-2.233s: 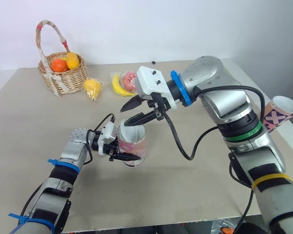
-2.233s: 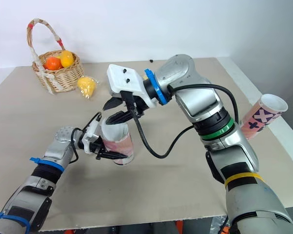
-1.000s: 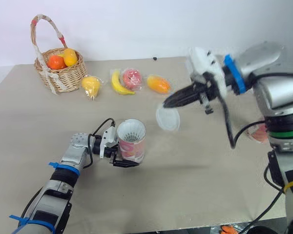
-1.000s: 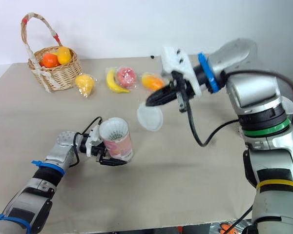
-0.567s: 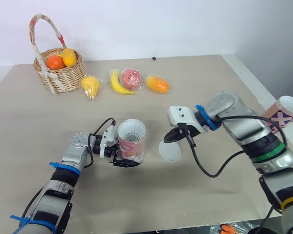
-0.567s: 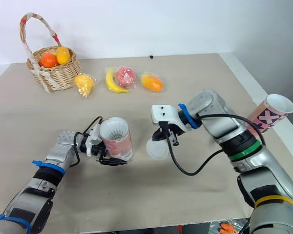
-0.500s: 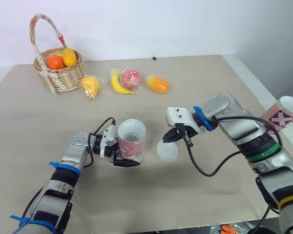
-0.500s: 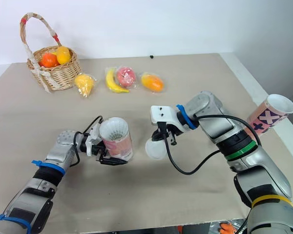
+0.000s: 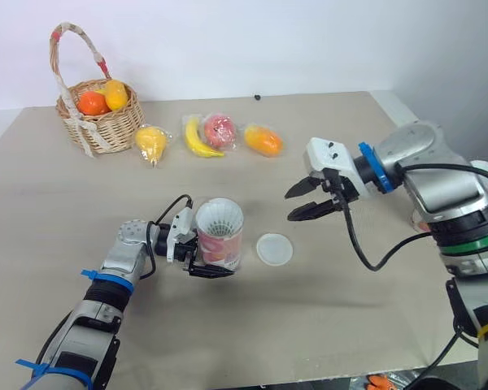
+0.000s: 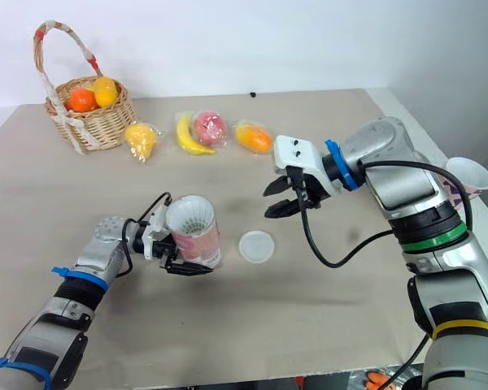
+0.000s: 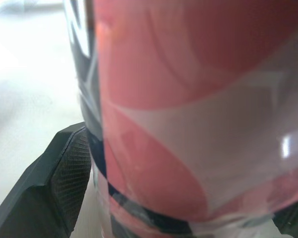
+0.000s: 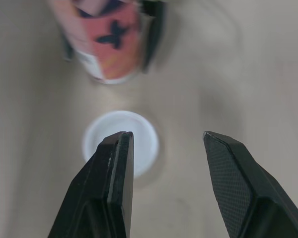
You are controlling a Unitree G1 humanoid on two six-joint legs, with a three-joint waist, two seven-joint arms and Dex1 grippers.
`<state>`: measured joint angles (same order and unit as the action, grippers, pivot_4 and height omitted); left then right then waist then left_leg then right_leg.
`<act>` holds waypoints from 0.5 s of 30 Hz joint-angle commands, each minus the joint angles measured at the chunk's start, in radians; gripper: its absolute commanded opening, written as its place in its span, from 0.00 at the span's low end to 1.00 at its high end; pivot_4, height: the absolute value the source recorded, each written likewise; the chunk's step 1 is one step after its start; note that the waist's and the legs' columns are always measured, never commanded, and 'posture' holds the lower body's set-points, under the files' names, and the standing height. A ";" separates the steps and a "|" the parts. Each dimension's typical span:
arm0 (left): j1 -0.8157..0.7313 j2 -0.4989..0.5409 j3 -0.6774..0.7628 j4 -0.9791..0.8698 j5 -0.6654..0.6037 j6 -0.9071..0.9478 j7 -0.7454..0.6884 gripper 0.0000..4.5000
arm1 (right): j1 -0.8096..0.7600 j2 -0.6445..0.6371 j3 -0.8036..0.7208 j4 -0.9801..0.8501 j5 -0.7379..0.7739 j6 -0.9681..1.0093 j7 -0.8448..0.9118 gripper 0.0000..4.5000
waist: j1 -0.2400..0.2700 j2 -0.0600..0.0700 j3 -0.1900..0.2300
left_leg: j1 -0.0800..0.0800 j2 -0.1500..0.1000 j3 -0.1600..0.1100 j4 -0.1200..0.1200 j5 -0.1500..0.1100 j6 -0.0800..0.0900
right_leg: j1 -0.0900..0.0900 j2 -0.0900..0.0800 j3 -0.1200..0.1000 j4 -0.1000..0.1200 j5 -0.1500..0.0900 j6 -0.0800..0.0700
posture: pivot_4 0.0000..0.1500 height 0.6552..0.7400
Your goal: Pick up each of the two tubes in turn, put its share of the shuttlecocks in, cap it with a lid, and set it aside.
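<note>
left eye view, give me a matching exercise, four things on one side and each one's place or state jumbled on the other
1 pink tube
2 white lid
3 right gripper
4 wicker basket

a open, raised over the table
b lying flat on the table beside the tube
c holding fruit at the far left
d clamped in the left gripper, shuttlecocks inside

Pairs: 1-d, 2-b, 3-a, 4-c

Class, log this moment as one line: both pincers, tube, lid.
left pincer shut on pink tube | tube upright, shuttlecock inside, uncapped | lid flat on table beside tube | right pincer open, raised near lid
</note>
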<state>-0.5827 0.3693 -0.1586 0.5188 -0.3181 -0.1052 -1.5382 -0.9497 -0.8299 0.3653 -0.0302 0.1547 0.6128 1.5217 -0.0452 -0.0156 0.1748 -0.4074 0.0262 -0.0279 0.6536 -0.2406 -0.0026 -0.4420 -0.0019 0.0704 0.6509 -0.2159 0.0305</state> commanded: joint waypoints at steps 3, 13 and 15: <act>-0.003 -0.004 0.029 -0.042 -0.039 0.015 0.004 1.00 | 0.038 0.047 0.052 -0.060 -0.058 0.038 -0.108 0.54 | -0.001 0.000 0.000 | 0.000 0.000 0.001 0.001 0.000 0.000 | 0.000 0.000 0.000 0.001 0.001 0.000 | 1.00 0.88; 0.002 0.013 0.017 -0.035 0.004 0.012 0.043 1.00 | 0.033 0.071 0.082 -0.025 -0.097 0.040 -0.143 0.54 | 0.000 0.000 0.000 | 0.000 0.000 0.000 0.002 0.001 -0.001 | 0.000 0.000 0.000 0.001 0.002 0.000 | 1.00 0.88; 0.003 0.018 0.011 -0.034 0.011 0.018 0.045 1.00 | 0.034 0.071 0.081 -0.024 -0.096 0.039 -0.140 0.54 | 0.000 0.000 0.000 | 0.000 0.000 0.000 0.002 0.001 -0.001 | 0.000 0.000 0.000 0.001 0.002 0.000 | 1.00 0.88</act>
<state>-0.5818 0.3740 -0.1522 0.4994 -0.3148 -0.0866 -1.5004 -0.9012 -0.7539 0.4605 -0.0441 0.0544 0.6562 1.3740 -0.0448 -0.0156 0.1748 -0.4073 0.0259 -0.0278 0.6560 -0.2401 -0.0034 -0.4418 -0.0019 0.0709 0.6524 -0.2135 0.0304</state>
